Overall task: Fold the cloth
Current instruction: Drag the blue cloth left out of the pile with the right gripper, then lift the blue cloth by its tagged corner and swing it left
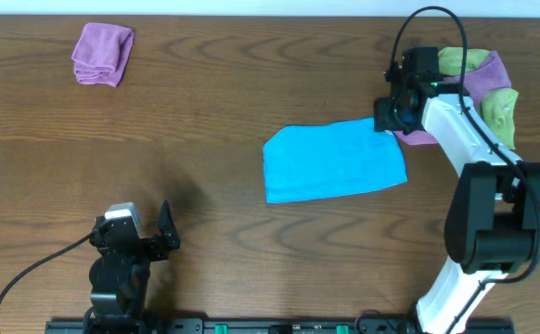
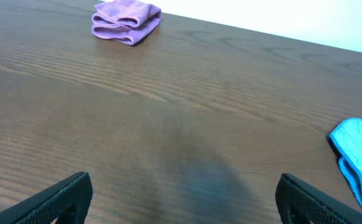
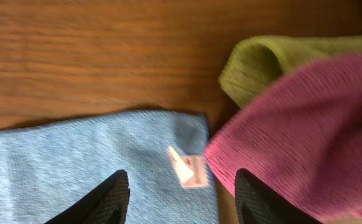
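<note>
Sky-blue cloth [image 1: 333,160], its white tag [image 3: 190,169] unreadable at the 1 o'clock corner, lies between the right gripper's [image 3: 181,186] parted fingers; the left gripper [image 2: 184,190] gapes, released.

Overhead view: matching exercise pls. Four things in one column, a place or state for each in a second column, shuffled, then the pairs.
Things
1. bright sky-blue microfibre cloth
2. folded purple cloth
3. lime-green cloth
4. left gripper

Places or states
A. alone at the far left of the wooden table
B. open, above bare wood at the near left
C. laid out right of centre
D. in the heap of cloths at the far right

Pairs: 1-C, 2-A, 3-D, 4-B
</note>
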